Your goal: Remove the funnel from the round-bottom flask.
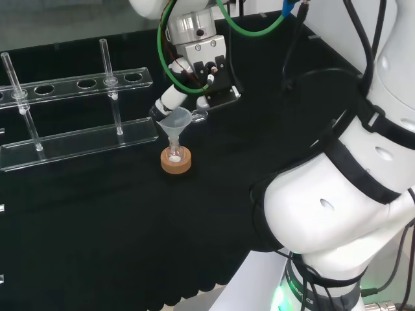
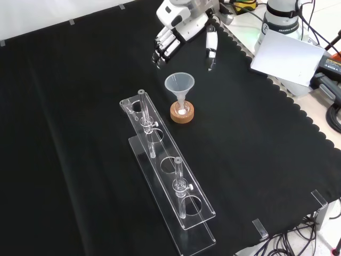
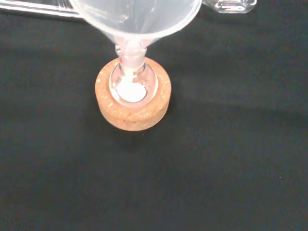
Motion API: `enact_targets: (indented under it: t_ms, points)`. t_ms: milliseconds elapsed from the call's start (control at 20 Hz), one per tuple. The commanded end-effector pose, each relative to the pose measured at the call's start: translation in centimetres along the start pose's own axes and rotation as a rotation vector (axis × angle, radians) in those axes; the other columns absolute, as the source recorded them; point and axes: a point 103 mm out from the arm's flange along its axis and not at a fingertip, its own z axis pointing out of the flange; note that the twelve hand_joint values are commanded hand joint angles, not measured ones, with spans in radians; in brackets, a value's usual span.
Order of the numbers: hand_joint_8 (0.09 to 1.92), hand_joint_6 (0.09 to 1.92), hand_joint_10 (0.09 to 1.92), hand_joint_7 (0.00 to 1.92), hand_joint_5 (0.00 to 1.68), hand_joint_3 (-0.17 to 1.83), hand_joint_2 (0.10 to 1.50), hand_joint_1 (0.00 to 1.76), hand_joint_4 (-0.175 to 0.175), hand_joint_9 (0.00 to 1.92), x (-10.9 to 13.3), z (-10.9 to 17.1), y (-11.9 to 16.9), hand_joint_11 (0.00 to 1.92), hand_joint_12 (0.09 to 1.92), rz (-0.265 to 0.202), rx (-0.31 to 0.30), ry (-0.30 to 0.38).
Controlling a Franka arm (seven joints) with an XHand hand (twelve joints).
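On the black-clothed worktop [image 1: 97, 214] in the head view, you see the funnel [image 1: 175, 121] seated stem-down in the small round-bottom flask [image 1: 175, 154], which rests on a cork ring [image 1: 176, 162]; the hand [image 1: 170, 98] hangs just behind and above the funnel's rim, fingers pointing down and spread, clasping nothing. To the left stands a clear test tube rack [image 1: 78, 113] with upright tubes. In the front view, you find the hand [image 2: 173, 37] coming in from the top, its fingers [image 2: 162, 48] on one side and the thumb [image 2: 211, 50] on the other, straight and apart, both above and beyond the funnel [image 2: 179, 85] without touching it. The flask [image 2: 182, 109] and cork ring [image 2: 182, 113] sit just beside the far end of the rack [image 2: 168, 170]. In the wrist view, you look down past the funnel's cone [image 3: 137, 19] to its stem entering the flask's neck [image 3: 131, 60], with something white at the flask's bottom, ringed by cork [image 3: 132, 108].
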Motion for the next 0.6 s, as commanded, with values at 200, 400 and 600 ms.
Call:
enact_targets:
  t_ms: [200,400,600]
  points:
    - [0.09,0.09,0.85,0.0,0.0,0.06,0.73,0.55,0.01,0.01,1.7,1.2,0.9,0.17,1.51,-0.049,0.055,-0.017]
    - [0.09,0.09,0.82,0.0,0.0,0.06,0.73,0.57,0.013,0.0,2.2,1.5,1.4,0.17,1.51,-0.055,0.068,-0.029]
    - [0.09,0.09,0.8,0.0,0.0,0.05,0.73,0.58,0.013,0.0,2.3,2.0,1.9,0.17,1.51,-0.057,0.075,-0.035]
